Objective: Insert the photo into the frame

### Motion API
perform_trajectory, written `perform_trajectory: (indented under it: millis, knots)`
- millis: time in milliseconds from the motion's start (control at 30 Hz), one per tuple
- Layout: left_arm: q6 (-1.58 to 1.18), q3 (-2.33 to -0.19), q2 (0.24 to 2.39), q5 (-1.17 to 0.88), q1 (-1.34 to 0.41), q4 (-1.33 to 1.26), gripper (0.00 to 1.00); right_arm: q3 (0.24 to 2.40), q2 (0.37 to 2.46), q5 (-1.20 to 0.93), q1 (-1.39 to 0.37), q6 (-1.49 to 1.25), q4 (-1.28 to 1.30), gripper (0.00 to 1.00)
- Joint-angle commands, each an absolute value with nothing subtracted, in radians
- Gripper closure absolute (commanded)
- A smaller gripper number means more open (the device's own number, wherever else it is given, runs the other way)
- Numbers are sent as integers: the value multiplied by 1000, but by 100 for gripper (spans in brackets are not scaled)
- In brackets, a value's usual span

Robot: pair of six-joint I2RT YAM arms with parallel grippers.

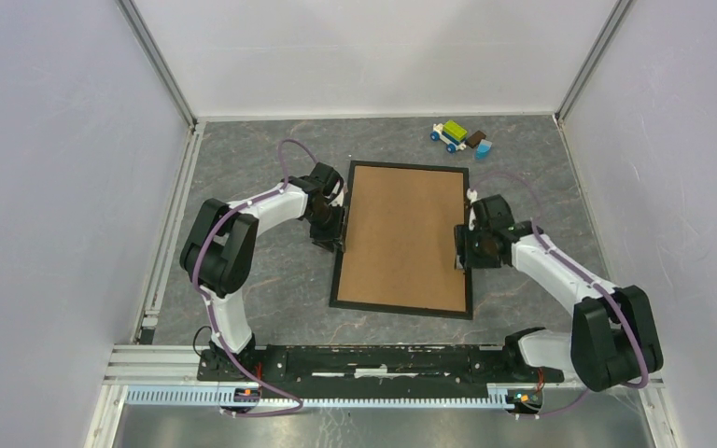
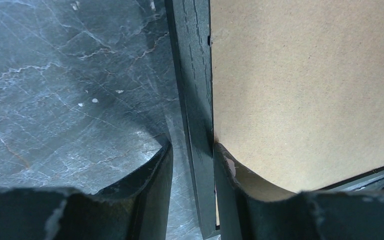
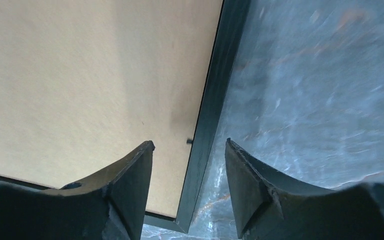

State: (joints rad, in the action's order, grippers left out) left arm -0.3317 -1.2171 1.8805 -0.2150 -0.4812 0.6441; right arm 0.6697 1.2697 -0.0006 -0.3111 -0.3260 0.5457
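Note:
The black frame (image 1: pixel 401 309) lies flat in the middle of the table, with the brown backing board (image 1: pixel 403 238) filling it. The photo is hidden. My left gripper (image 1: pixel 334 231) is open and straddles the frame's left rail (image 2: pixel 195 90). One finger is on the table side and the other is at the board's edge (image 2: pixel 305 90). My right gripper (image 1: pixel 465 247) is open and straddles the right rail (image 3: pixel 220 90), with one finger over the board (image 3: pixel 80 75) and the other over the table. Neither gripper holds anything.
A small toy car of coloured blocks (image 1: pixel 455 136) and loose brown and blue blocks (image 1: pixel 482 147) sit at the back right. White walls close in the grey marble table (image 1: pixel 271 280) on three sides.

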Motion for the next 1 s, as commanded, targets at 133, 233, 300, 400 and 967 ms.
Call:
perform_trajectory:
  millis: [133,233,300,400,967]
  knots:
    - [-267,-1175,1953,-169,-512,690,58,897,1362,-116,-166,-198,530,49]
    - [-267,-1177,1954,-174,-513,690,58,945,1433,-126,-134,-176,523,55]
    - [-267,-1179,1953,-177,-512,689,58,968,1475,-131,-125,-167,513,56]
    - [-267,-1181,1954,-184,-512,690,58,1002,1528,-127,-110,-164,507,60]
    - [-265,-1183,1964,-202,-517,690,59,1051,1689,-118,-71,-183,432,69]
